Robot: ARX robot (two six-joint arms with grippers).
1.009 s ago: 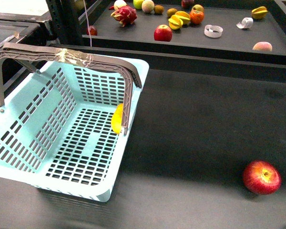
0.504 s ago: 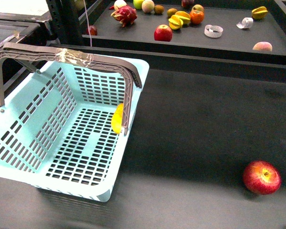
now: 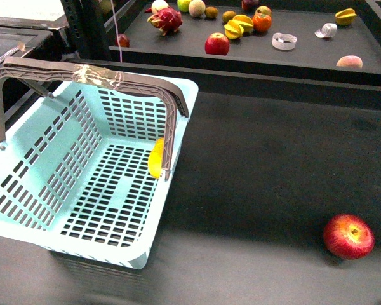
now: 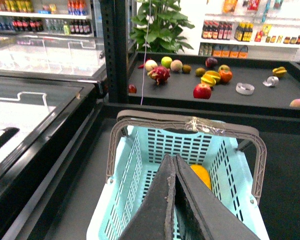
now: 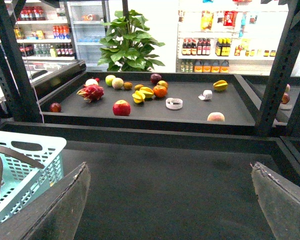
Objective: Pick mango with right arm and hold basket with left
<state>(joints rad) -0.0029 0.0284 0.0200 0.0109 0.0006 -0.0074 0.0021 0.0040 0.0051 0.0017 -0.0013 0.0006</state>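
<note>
left fingers (image 4: 174, 200) closed | right fingers (image 5: 70, 210) apart | mango (image 3: 156, 157), half-hidden, seemingly inside basket (image 3: 63, 190)

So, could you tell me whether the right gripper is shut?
No, the right gripper is open: its fingers stand wide apart with nothing between them.

Left gripper (image 4: 174, 200): two dark, almost black fingers (image 4: 157, 210), matte and scuffed, with pale worn edges along the inner faces. Right gripper (image 5: 170, 200): two flat dark grey fingers (image 5: 57, 212), dusty surface, rough chipped light edges. No cables, screws or markings visible on either.
</note>
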